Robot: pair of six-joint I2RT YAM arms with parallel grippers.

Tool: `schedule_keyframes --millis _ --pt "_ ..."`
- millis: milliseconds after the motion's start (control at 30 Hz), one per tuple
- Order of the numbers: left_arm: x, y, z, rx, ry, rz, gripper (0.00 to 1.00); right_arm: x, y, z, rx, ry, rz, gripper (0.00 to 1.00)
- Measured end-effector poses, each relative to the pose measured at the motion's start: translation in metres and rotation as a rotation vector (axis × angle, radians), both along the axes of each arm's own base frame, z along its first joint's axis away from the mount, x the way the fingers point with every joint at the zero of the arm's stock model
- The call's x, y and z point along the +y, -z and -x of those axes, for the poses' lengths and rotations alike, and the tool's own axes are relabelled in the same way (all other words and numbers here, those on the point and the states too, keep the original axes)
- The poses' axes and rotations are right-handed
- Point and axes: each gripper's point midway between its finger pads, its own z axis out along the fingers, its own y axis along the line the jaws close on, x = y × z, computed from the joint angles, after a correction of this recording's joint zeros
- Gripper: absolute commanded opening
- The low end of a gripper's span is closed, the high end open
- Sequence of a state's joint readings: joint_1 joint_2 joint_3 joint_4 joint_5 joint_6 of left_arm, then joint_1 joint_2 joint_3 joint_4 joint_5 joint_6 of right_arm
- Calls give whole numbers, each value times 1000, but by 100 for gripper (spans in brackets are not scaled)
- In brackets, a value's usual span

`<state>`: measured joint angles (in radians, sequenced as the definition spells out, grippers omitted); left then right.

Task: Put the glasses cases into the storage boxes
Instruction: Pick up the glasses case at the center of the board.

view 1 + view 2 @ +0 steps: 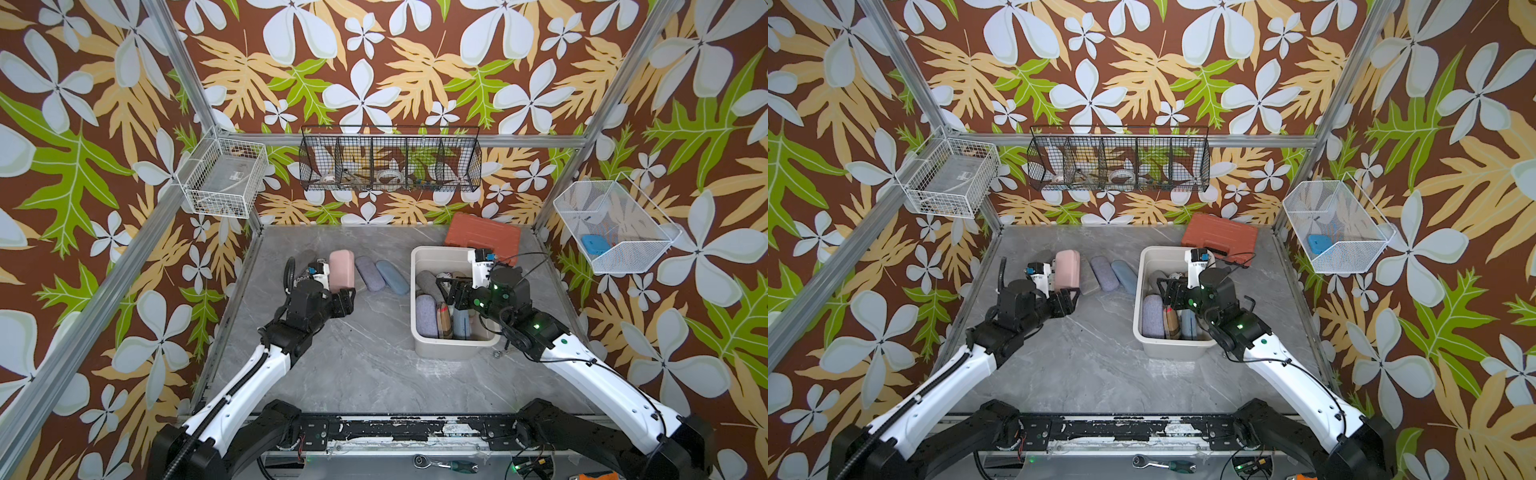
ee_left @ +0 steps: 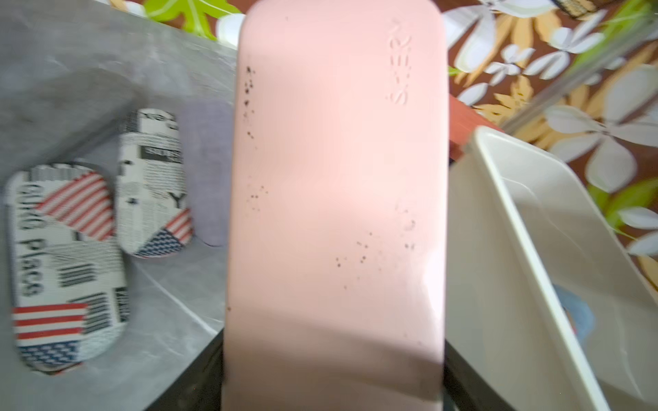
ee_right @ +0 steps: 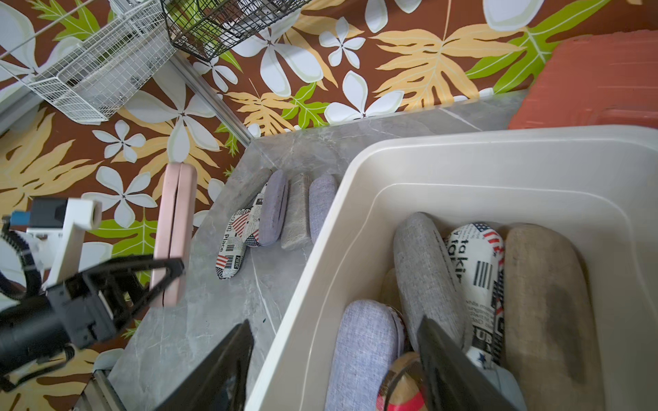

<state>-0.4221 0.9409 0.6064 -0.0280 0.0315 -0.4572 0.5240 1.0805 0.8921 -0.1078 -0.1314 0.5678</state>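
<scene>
- The left gripper (image 1: 345, 298) clamps the pink case (image 1: 341, 268), held upright above the table (image 1: 374, 374): mid-carry, I judge; next, swing it over the tub (image 1: 453, 348) and release
- The right gripper (image 1: 451, 291) hovers over the tub, fingers apart, empty
- The tub holds several cases (image 3: 427, 270): grey, lavender, tan, newsprint
- Behind, a row of cases (image 1: 369, 272) lies on the table

Right end effector (image 3: 334, 322) agape, empty

Bright, even light from overhead; only soft shadows on the grey table (image 1: 374, 374). Both top views are crisp, slightly bowed at the edges. In the left wrist view the pink case (image 2: 334, 178) is sharp, the printed cases (image 2: 67, 267) beside it smeared.
</scene>
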Motion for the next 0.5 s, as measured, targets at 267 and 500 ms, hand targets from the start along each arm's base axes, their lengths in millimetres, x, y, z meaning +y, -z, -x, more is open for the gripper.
schedule_keyframes --millis 267,500 --pt "-43 -17 35 -136 107 152 58 57 -15 9 18 -148 -47 69" --pt "-63 -30 44 -174 156 210 58 122 -35 24 -3 -286 -88 70"
